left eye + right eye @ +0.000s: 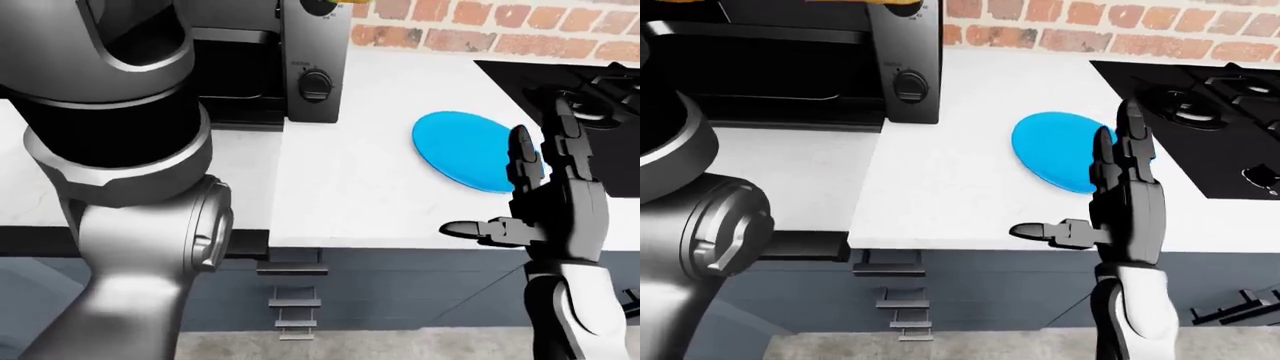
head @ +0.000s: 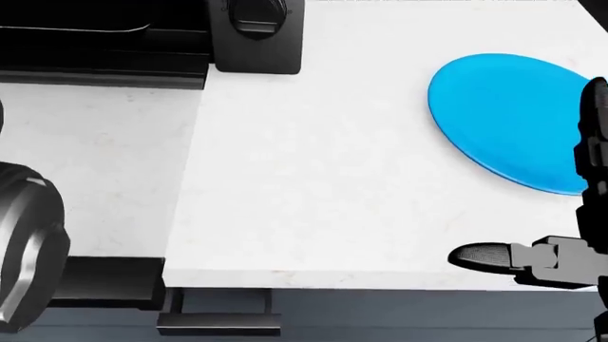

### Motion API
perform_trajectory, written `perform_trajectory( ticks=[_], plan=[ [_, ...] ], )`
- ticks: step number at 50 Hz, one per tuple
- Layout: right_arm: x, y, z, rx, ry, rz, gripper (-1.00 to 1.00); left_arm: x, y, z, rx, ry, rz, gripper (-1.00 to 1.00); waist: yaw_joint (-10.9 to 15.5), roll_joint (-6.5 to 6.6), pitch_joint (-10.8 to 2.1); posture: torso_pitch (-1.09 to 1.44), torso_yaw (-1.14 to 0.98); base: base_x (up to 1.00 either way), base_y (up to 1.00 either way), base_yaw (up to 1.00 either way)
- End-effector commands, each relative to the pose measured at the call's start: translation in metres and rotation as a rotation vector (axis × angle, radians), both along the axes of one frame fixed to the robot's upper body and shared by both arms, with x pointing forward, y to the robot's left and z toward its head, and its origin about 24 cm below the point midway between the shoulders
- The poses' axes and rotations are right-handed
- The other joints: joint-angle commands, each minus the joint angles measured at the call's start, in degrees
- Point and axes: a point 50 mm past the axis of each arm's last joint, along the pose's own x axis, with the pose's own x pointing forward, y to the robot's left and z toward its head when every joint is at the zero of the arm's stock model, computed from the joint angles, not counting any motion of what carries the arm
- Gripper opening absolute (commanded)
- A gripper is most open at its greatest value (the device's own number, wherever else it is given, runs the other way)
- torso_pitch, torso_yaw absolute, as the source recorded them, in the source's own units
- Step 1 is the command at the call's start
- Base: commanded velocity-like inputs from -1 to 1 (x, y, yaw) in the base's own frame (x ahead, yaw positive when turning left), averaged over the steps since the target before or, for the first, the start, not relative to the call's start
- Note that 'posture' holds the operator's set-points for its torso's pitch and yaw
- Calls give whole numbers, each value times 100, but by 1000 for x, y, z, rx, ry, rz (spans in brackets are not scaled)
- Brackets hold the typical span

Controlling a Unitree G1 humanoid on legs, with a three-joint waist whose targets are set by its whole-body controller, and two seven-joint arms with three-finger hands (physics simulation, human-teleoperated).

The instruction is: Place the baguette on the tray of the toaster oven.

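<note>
Grey metal fills the left of the left-eye view: the robot's left arm (image 1: 150, 247), its hand out of sight, so I cannot tell its grip. Next along, the black toaster oven (image 1: 800, 64) stands on the white counter (image 2: 313, 178), knob (image 1: 908, 85) on its right panel. A bare blue plate (image 1: 1065, 150) lies further right. The right hand (image 1: 1120, 214) hovers at the counter's edge, fingers spread wide, holding nothing. Rightmost sits a black stove (image 1: 1200, 112). I see no baguette clearly.
</note>
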Motion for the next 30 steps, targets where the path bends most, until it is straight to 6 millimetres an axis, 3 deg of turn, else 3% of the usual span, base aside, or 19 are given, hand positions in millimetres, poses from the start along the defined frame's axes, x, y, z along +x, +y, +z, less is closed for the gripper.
perform_trajectory(
  ticks=[1, 14, 25, 30],
  plan=[
    [-5, 2, 13, -19, -65, 4, 100, -12, 1, 11, -11, -77, 4, -100, 1, -2, -144, 0, 0, 0, 0, 0],
    [-14, 13, 35, -38, -114, 36, 100, -11, 4, 10, -23, -69, 6, -100, 9, -4, -142, 0, 0, 0, 0, 0],
    [-17, 15, 36, -40, -121, 43, 100, -7, 10, 10, -17, -94, 10, -100, 15, 5, -133, 0, 0, 0, 0, 0],
    [-17, 16, 34, -43, -118, 42, 100, 3, 25, 5, 3, -105, 19, -100, 3, 32, -143, 0, 0, 0, 0, 0]
  ],
)
